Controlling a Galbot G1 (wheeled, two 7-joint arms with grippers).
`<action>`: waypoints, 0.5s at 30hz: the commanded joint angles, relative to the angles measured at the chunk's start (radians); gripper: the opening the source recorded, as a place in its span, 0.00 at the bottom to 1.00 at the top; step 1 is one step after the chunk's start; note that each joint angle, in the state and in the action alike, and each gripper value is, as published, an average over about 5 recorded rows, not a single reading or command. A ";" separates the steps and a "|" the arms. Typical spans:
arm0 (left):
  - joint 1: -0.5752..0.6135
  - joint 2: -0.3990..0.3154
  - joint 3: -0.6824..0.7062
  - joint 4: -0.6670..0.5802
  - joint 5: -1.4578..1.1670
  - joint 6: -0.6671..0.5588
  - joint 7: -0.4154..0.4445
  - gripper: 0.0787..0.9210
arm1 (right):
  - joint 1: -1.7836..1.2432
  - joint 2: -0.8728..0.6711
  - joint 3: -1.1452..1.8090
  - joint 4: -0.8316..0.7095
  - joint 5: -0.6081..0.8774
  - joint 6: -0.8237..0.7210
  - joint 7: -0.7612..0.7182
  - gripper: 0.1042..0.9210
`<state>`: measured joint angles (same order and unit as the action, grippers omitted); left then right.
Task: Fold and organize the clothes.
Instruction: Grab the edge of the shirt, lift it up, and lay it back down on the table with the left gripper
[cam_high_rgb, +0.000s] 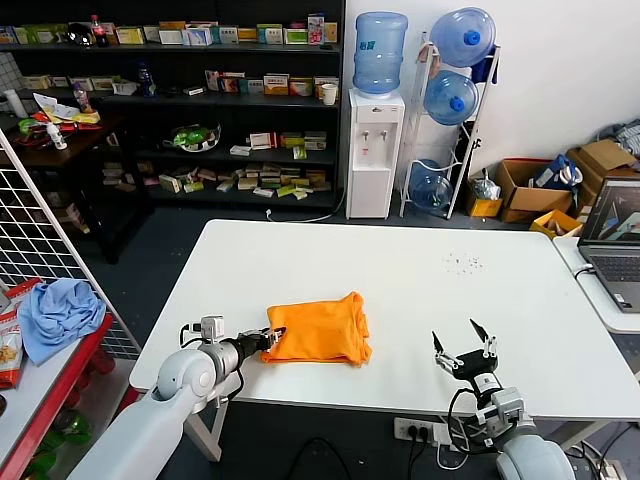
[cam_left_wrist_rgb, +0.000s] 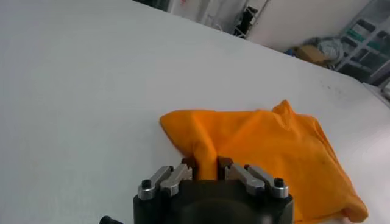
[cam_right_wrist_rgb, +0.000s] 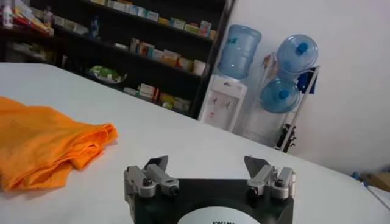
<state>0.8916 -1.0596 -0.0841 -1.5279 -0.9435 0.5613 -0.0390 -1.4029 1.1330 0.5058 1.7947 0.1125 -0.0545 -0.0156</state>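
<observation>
One orange T-shirt is lying folded into a rough rectangle on the white table, toward the near edge and left of the table's middle. No lettering is showing on the side facing up. In the left wrist view the shirt is sitting bunched, with a ridge of cloth rising between the fingers.

Two grippers are showing. The left gripper is reaching in low over the table at the shirt's left edge; its fingers are pinching a fold of the orange fabric, so it is grasping the shirt. The right gripper is waiting near the table's front edge, well apart from the shirt on its right side, fingers spread wide and holding nothing; from its wrist view the shirt is lying off to one side, not touching it.

One light blue cloth is lying crumpled on a red-edged side table to the robot's left, apart from the white table. One laptop is sitting open on a separate surface to the right. One water dispenser is standing behind the table, carrying one bottle; three more water bottles are sitting in a rack just beside it. Dark shelving full of small boxes is filling the back wall.
</observation>
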 joint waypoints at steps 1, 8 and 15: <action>0.046 0.022 -0.030 -0.081 -0.020 -0.036 -0.058 0.24 | 0.017 0.006 -0.014 -0.005 -0.006 -0.001 0.012 0.88; 0.092 0.146 -0.103 -0.120 -0.032 -0.032 -0.112 0.07 | 0.061 0.018 -0.050 -0.018 -0.020 -0.003 0.028 0.88; 0.063 0.336 -0.153 -0.058 0.066 -0.019 -0.150 0.06 | 0.104 0.022 -0.090 -0.035 -0.032 -0.004 0.030 0.88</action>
<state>0.9547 -0.9378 -0.1733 -1.6052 -0.9559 0.5456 -0.1349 -1.3433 1.1522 0.4540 1.7684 0.0888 -0.0587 0.0089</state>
